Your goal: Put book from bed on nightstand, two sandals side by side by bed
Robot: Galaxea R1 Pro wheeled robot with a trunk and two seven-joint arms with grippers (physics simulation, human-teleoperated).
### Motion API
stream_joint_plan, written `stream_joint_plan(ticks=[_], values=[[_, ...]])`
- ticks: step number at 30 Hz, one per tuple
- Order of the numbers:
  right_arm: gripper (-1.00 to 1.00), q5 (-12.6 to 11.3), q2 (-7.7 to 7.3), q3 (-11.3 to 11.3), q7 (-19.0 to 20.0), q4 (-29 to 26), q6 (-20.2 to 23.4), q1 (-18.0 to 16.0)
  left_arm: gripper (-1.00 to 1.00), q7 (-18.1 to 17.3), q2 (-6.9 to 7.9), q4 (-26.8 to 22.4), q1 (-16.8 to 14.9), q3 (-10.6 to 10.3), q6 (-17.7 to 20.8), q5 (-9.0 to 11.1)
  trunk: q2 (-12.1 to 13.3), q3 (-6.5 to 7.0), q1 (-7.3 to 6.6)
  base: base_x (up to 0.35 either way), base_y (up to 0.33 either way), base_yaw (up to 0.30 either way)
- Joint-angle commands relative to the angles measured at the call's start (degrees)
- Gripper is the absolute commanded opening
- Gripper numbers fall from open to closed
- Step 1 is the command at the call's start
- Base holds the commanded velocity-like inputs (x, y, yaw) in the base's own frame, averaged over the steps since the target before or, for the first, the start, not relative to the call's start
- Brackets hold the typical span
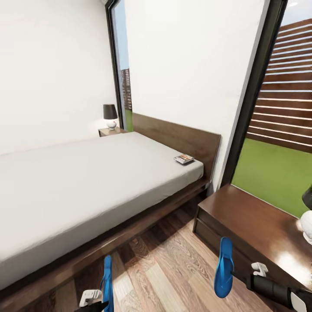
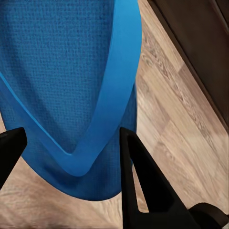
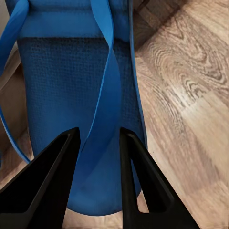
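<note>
Both blue sandals hang above the wood floor. My left gripper (image 1: 99, 300) is shut on the left sandal (image 1: 107, 284) at the view's lower edge. In the left wrist view this sandal (image 2: 57, 81) spans the space between my gripper's (image 2: 71, 157) dark fingers (image 2: 138, 181). My right gripper (image 1: 237, 274) is shut on the right sandal (image 1: 224, 267), in front of the near nightstand (image 1: 255, 225). In the right wrist view its fingers (image 3: 47, 186) close around the strap of the sandal (image 3: 62, 81). The book (image 1: 184, 159) lies at the bed's (image 1: 86, 182) far right corner by the headboard.
A second nightstand (image 1: 110, 131) with a black-shaded lamp (image 1: 110, 115) stands beyond the bed. A white lamp base (image 1: 307, 225) sits on the near nightstand's right end. Tall windows (image 1: 281, 121) flank the headboard. A strip of plank floor (image 1: 169, 268) runs between bed and near nightstand.
</note>
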Motion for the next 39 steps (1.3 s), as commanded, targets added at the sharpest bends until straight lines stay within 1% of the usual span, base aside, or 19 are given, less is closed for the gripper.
stream_joint_plan(ticks=[1, 6, 9, 28, 35, 39], values=[[-1.00, -0.25, -0.01, -0.09, 0.18, 0.03, 0.29, -0.03, -1.00, -0.08, 0.01, 0.04, -0.04, -0.38, -0.39, 0.33, -0.03, -0.05, -0.03, -0.126, 0.000, 0.000], [-1.00, -0.25, -0.01, -0.09, 0.18, 0.05, 0.28, -0.03, -1.00, -0.08, 0.01, 0.04, -0.04, -0.38, -0.39, 0.33, -0.03, -0.05, -0.03, -0.032, 0.000, 0.005], [-1.00, -0.25, -0.01, -0.09, 0.18, 0.02, 0.29, -0.03, -1.00, -0.08, 0.01, 0.04, -0.04, -0.38, -0.39, 0.33, -0.03, -0.05, -0.03, -0.002, 0.000, 0.151], [-1.00, -0.25, -0.01, -0.09, 0.18, -0.01, 0.29, -0.03, -1.00, -0.08, 0.01, 0.04, -0.04, -0.38, -0.39, 0.33, -0.03, -0.05, -0.03, 0.000, 0.000, 0.280], [-1.00, -0.25, -0.01, -0.09, 0.18, 0.04, 0.29, -0.03, -1.00, -0.08, -0.07, 0.04, -0.04, -0.38, -0.39, 0.33, -0.03, -0.05, -0.03, -0.005, 0.000, 0.052], [-1.00, -0.25, -0.01, -0.09, 0.18, -0.01, 0.29, -0.03, -1.00, -0.08, -0.08, 0.04, -0.04, -0.38, -0.39, 0.33, -0.03, -0.05, -0.03, -0.155, 0.000, 0.002]])
